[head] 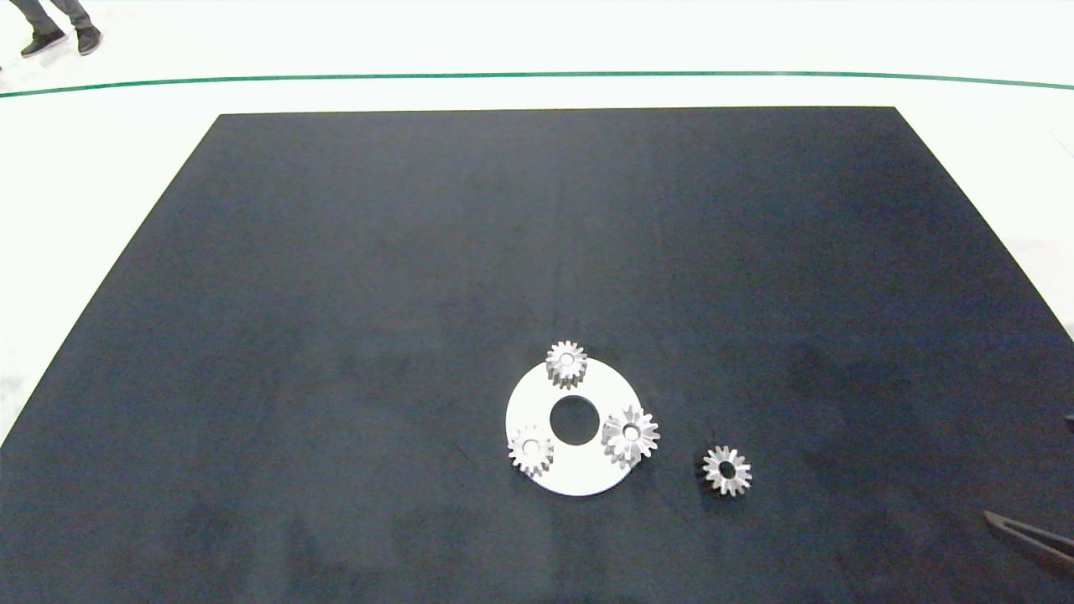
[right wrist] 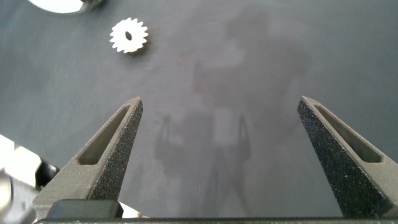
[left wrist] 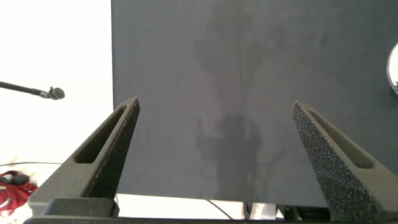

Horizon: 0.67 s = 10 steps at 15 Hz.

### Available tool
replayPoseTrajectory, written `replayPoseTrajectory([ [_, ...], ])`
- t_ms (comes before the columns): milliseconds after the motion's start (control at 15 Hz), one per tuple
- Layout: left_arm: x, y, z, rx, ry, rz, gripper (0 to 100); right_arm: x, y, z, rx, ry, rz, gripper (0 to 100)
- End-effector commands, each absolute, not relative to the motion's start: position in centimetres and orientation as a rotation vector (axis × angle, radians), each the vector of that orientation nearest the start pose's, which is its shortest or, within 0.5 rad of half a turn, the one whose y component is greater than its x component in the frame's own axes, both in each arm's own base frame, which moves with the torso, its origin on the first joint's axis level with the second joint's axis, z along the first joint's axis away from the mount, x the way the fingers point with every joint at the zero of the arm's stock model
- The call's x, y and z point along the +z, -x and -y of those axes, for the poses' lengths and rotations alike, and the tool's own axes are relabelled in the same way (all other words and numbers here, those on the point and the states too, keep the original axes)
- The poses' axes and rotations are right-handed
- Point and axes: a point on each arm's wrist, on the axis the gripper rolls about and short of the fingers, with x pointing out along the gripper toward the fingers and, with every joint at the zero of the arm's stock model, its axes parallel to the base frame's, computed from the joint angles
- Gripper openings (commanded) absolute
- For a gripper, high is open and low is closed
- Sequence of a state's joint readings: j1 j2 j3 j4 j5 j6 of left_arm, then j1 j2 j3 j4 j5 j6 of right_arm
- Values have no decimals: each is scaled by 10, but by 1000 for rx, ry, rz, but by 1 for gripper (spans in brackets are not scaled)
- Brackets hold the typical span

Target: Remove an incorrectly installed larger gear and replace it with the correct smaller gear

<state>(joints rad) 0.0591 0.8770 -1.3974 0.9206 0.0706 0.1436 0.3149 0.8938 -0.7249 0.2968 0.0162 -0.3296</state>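
while larger gear [head: 630, 434] sits on disc [head: 579, 474] | smaller gear [right wrist: 129, 36] beyond spread right fingers [right wrist: 118, 146]

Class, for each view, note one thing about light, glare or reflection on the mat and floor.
Head view: the floor is washed out bright, while the metal gears glint against the black mat. Left wrist view: a faint blurred reflection shows on the mat between the open fingers. Right wrist view: a similar hazy reflection.

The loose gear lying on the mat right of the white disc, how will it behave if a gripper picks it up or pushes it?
The smaller gear looks like solid metal, so probably rigid and heavy for its size. Lying flat on the black mat, it should slide rather than roll. Its pointed teeth may slip or twist between flat fingers.
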Motion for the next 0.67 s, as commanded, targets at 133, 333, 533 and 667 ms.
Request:
replayPoseTrajectory([
  [133, 344, -25, -3, 96, -149, -439, 100, 247, -148, -98, 563, 563, -491, 100],
  [333, 344, -19, -3, 94, -150, -422, 100, 252, -172, -135, 597, 637, -494, 100],
  [533, 344, -14, -2, 75, -163, -407, 100, 257, -182, -171, 676, 724, -580, 100],
  [667, 344, -13, -2, 74, -165, -399, 100, 258, -187, -184, 696, 758, -624, 100],
])
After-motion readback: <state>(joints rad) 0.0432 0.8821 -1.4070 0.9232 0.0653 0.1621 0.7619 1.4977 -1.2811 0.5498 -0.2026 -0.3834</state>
